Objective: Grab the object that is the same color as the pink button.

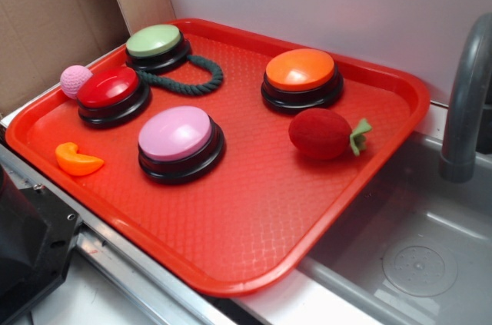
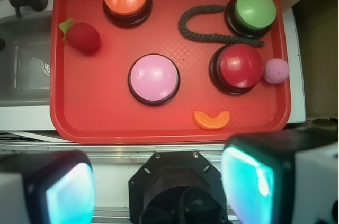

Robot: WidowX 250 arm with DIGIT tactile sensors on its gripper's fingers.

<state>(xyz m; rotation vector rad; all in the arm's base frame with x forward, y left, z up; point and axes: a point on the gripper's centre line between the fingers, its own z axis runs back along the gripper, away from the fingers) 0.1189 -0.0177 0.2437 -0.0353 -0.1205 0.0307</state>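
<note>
Red plastic tray (image 1: 254, 240) w/ a textured floor sits on the counter, one corner hanging over a grey sink (image 1: 430, 256). Pink knitted ball (image 1: 75, 80) is at the tray's edge, touching the red button (image 1: 113, 94), on the side away from the pink button (image 1: 181, 142); from the wrist cam the ball sits at the far right rim, just beside the red dome. Pink button is roughly mid-tray, lilac top on a black base, near the red button but not touching it. Green button (image 1: 157, 47) sits at the back corner w/ a dark green rope loop (image 1: 192, 79) curling out from under it. Orange button (image 1: 301, 79) stands apart toward the sink side, and a red plush strawberry (image 1: 327, 134) w/ a green leaf lies near it, closer to the tray's sink-side rim. Small orange crescent piece (image 1: 77, 160) lies by the front rim, near the pink and red buttons.

Gripper (image 2: 159, 192) shows only in the wrist view: two blurred fingers (image 2: 254, 181) w/ teal-glowing pads at the bottom of frame, spread wide apart, nothing between them. It sits off the tray, over the metal rail by the tray's front rim, well apart from the ball. Grey faucet (image 1: 465, 102) rises beside the sink.
</note>
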